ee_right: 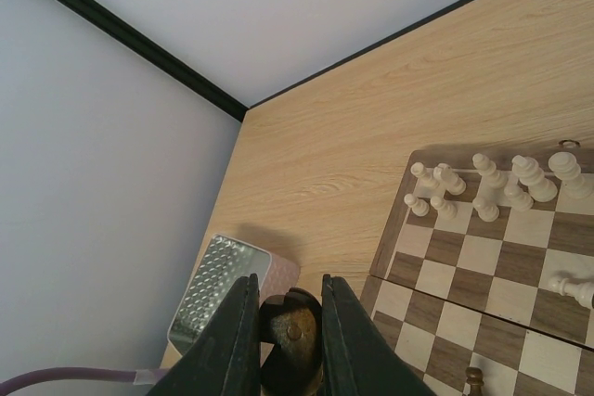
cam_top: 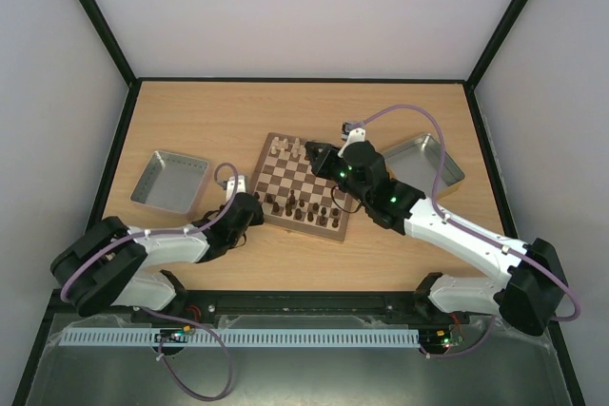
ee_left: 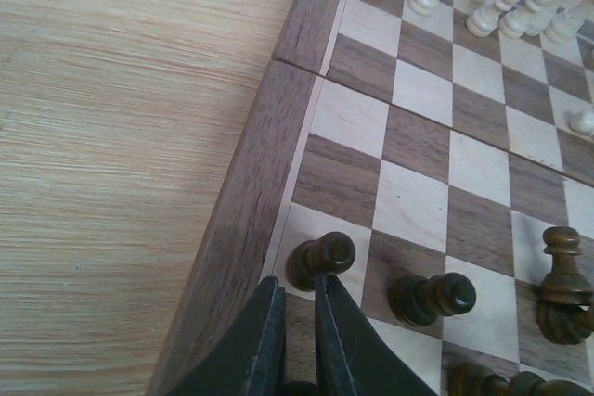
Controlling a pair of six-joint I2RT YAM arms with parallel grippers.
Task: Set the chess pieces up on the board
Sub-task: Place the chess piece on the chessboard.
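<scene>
left end effector [ee_left: 297, 294] partly open, tips low over the near left corner of the chessboard [ee_left: 232, 229], just behind a dark pawn [ee_left: 321, 259] standing on a light square. right end effector [ee_right: 288, 285] clamped on a dark chess piece [ee_right: 291, 345], raised over the board's far right part. cream pieces [ee_right: 492, 187] crowd the far rows, dark pieces [cam_top: 303, 206] the near rows. board lies mid-worktop [cam_top: 209, 111] between two metal trays [cam_top: 171, 181].

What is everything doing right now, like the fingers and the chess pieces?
Board: lying flat on the table.
Left fingers: slightly apart, tips right by a dark pawn.
Right fingers: shut on a dark piece.
Cream pieces: standing at the board's far end.
Dark pieces: standing at its near end.
</scene>
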